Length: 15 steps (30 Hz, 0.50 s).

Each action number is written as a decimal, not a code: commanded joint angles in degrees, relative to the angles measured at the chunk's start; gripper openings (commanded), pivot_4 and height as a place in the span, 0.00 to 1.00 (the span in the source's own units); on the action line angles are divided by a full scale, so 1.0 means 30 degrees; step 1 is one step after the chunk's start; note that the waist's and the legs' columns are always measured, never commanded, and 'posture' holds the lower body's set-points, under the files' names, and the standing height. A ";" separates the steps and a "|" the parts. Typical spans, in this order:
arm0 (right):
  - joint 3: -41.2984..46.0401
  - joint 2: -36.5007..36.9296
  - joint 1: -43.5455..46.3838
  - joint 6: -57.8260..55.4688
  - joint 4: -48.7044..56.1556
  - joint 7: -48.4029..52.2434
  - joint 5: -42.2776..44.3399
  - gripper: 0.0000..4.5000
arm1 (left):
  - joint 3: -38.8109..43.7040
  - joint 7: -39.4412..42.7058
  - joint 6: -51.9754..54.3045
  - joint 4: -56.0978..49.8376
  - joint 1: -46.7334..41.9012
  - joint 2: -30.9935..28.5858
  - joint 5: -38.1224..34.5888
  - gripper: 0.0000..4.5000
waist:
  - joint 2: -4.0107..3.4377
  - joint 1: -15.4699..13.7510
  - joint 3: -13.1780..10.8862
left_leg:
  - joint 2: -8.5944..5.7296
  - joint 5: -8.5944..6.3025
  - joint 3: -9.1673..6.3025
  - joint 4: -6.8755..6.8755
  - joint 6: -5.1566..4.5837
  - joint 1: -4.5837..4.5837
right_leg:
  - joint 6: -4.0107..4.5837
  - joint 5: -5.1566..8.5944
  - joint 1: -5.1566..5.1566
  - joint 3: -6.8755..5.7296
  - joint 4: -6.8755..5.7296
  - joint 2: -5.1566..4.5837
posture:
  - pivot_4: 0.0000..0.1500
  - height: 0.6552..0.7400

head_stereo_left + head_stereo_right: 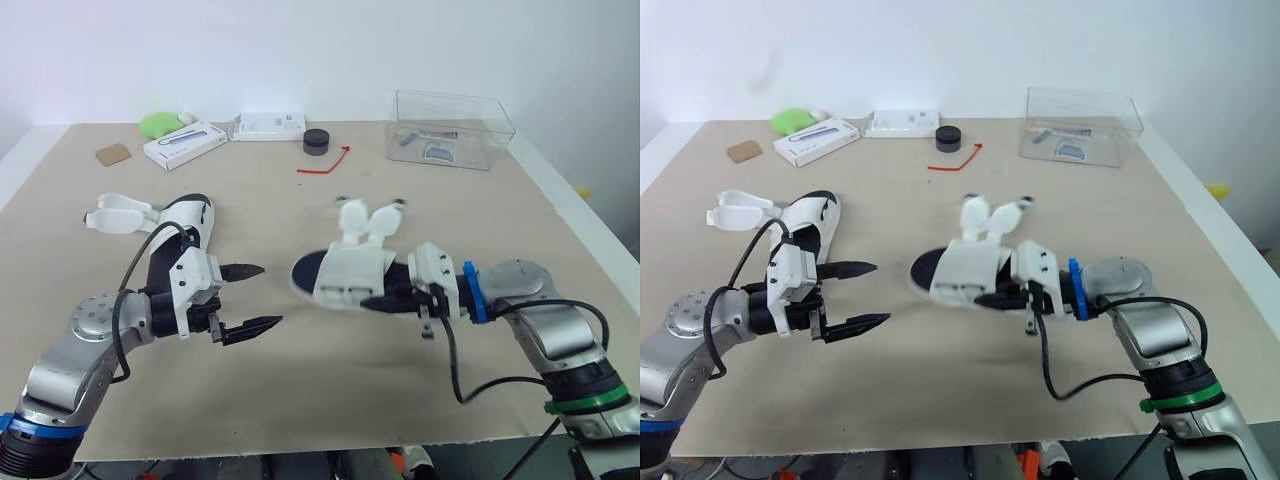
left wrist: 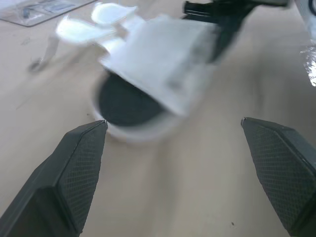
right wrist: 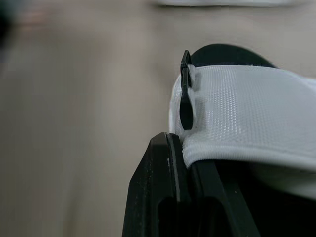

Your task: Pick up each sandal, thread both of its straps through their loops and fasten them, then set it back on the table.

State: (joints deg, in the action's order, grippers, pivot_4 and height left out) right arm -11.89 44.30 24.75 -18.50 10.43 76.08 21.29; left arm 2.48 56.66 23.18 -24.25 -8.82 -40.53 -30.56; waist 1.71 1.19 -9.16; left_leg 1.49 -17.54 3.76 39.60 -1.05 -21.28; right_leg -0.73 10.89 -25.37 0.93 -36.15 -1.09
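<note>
White sandal [image 1: 345, 275] is being held near the middle of the desk [image 1: 300, 400] by the right end effector [image 1: 990, 298], which is clamping the side of the upper. In the right wrist view one black finger [image 3: 163, 197] is pressing against the white webbing just below a small black loop [image 3: 186, 94]. The sandal is sitting low over the desk, and I cannot tell whether its sole is touching. Both straps [image 1: 365, 222] are sticking up loose and unfastened, so the threading step is just getting under way.

The left end effector [image 1: 268, 295] is hovering just beside the sandal's dark rounded end, with its two fingers spread wide and holding nothing. A second sandal [image 1: 185, 225] is lying on the desk by the left arm with its straps flung open, waiting its turn.

The next move is probably calling for the left end effector to reach up, pinch one strap tip and feed it through its loop while the right one is steadying the shoe. The floppy strap is likely asking for a grip close to its end.
</note>
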 commanded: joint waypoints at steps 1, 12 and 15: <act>-0.0003 0.0158 0.0336 0.0827 0.0806 0.1089 0.0318 0.03 | 0.0415 0.0173 -0.0934 -0.0504 0.0053 0.0080 -0.0132 1.00 | 0.0002 -0.0013 -0.0002 | -0.0001 0.0009 -0.0002 0.0013 0.0013 0.0001 | 0.0001 0.0000 0.0002 -0.0002 -0.0006 0.0001 | 1.00 1.00; -0.0687 -0.0900 0.0434 0.1956 -0.0060 0.1396 -0.0451 0.03 | 0.0336 0.0451 -0.3750 0.0249 0.1748 0.0927 0.0516 1.00 | 0.0002 -0.0025 -0.0001 | 0.0004 0.0018 0.0000 0.0026 0.0026 0.0010 | 0.0015 -0.0006 0.0006 0.0002 -0.0021 0.0007 | 1.00 1.00; -0.0743 -0.1211 0.0517 0.1791 -0.0366 0.1299 -0.0455 0.03 | 0.0363 -0.0116 -0.3710 0.0473 0.1779 0.1210 0.0653 1.00 | 0.0002 -0.0027 -0.0001 | 0.0002 0.0018 0.0004 0.0030 0.0026 0.0010 | 0.0010 -0.0008 0.0008 0.0002 -0.0022 0.0001 | 1.00 1.00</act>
State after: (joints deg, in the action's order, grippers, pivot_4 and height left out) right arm -15.23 41.03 24.80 -13.79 8.48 79.94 18.92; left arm 2.45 57.39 13.29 -22.57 -3.17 -37.08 -29.04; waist 1.72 1.11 -9.16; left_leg 1.50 -17.48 3.77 39.70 -0.97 -21.25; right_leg -0.71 10.86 -25.35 0.93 -36.21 -1.09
